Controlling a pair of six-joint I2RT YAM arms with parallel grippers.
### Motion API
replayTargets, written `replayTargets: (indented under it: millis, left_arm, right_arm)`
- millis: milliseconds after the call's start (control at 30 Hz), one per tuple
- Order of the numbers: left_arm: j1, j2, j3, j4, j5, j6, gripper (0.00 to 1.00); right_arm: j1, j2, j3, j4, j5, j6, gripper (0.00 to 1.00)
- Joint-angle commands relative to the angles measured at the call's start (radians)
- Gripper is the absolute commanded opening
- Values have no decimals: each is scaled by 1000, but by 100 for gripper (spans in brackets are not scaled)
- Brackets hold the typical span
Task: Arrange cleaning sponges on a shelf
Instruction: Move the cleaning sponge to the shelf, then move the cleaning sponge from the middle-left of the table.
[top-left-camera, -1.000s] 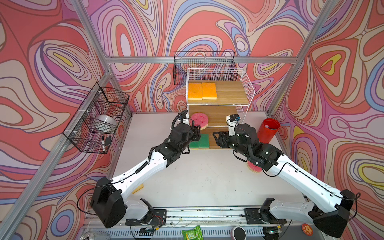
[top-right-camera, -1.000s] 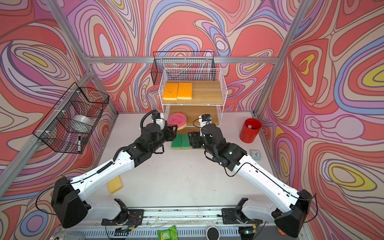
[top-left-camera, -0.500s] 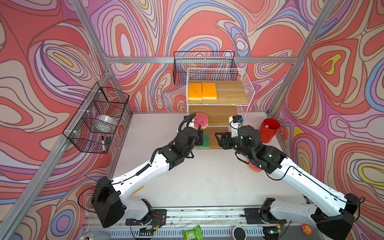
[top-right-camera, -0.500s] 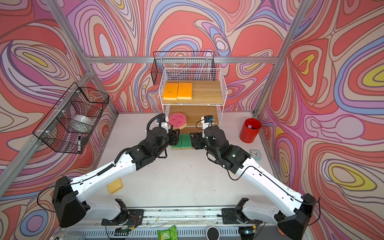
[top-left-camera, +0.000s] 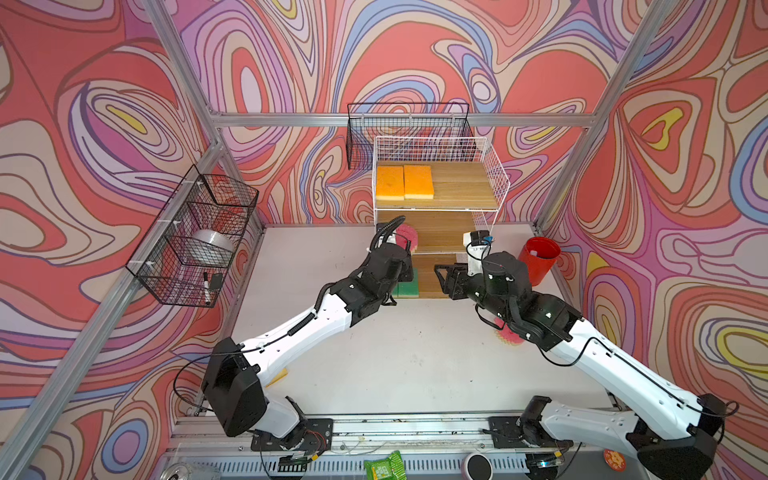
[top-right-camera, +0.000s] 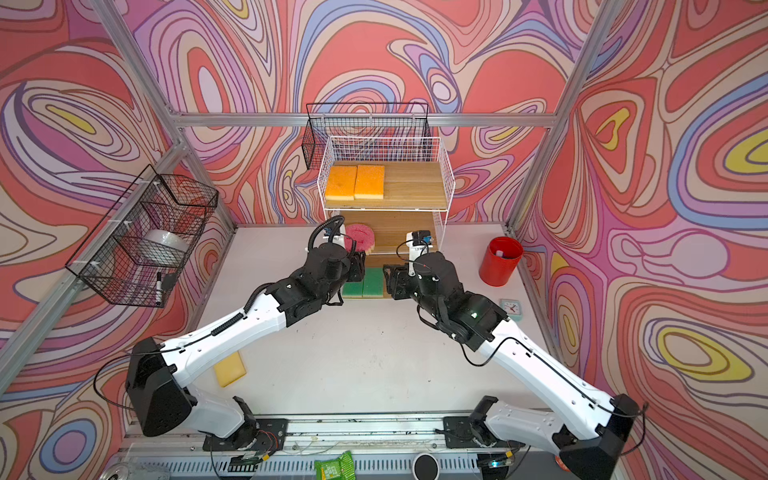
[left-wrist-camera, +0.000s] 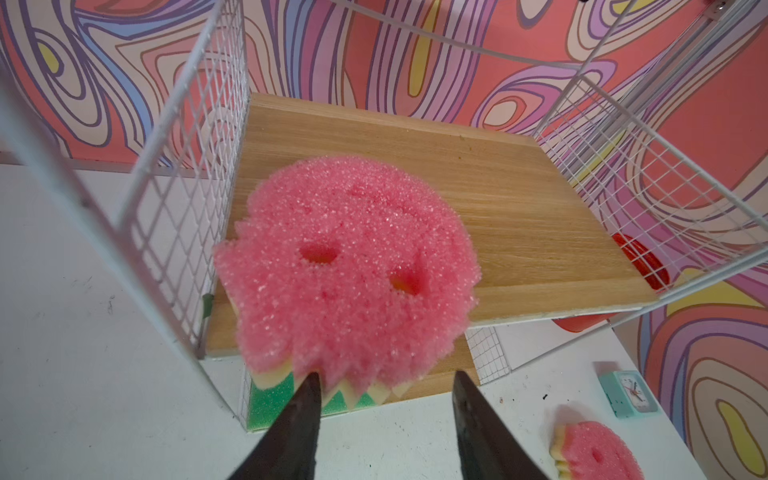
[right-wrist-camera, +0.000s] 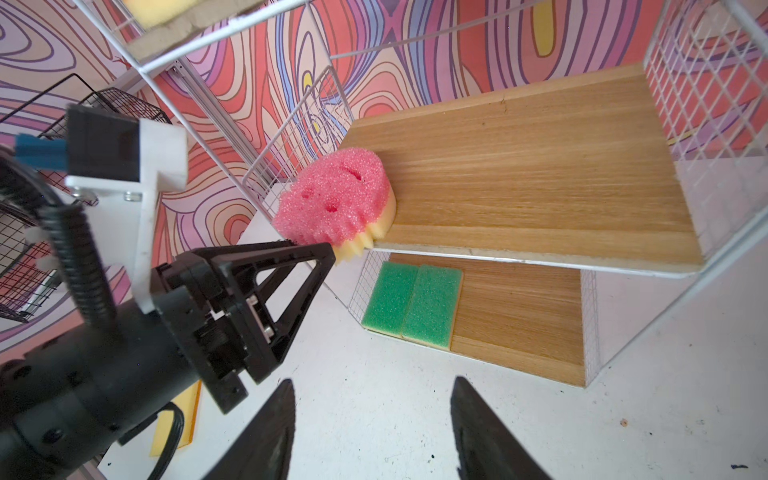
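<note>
Pink smiley sponge (left-wrist-camera: 349, 266) lies on the shelf's (left-wrist-camera: 183, 124) middle board, at the front by the left mesh side, overhanging the edge. My left gripper (left-wrist-camera: 384, 376) is spread, one fingertip at the scalloped rim. I'd nudge the sponge deeper, keeping it level. My right gripper (right-wrist-camera: 372, 380) is spread and empty. The right wrist view shows the overhang plainly; the left wrist view shows the second pink sponge (left-wrist-camera: 594, 453) partly on the table.

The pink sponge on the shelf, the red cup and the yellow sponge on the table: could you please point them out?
Pink sponge on the shelf (left-wrist-camera: 353, 266): left wrist view, pink top face.
Red cup (top-left-camera: 544, 270): a top view, outer wall.
Yellow sponge on the table (top-right-camera: 229, 369): a top view, upper face.
</note>
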Motion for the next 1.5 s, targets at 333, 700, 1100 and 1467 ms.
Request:
replayTargets:
  millis: [333, 700, 1100, 1467]
  left_arm:
    - [-4, 41, 86, -57, -61, 36, 55]
    - [-6, -57, 52, -129, 31, -10, 64]
    - [-11, -396, -120, -482, -18, -142, 85]
    - [272, -581, -246, -783, 165, -231, 99]
  right_arm:
    - [-9, -15, -25, -14, 4, -18, 61]
    - [-9, -26, -21, -67, -90, -59, 63]
    - [7, 35, -120, -76, -314, -49, 63]
    - [90, 173, -264, 209, -374, 29, 66]
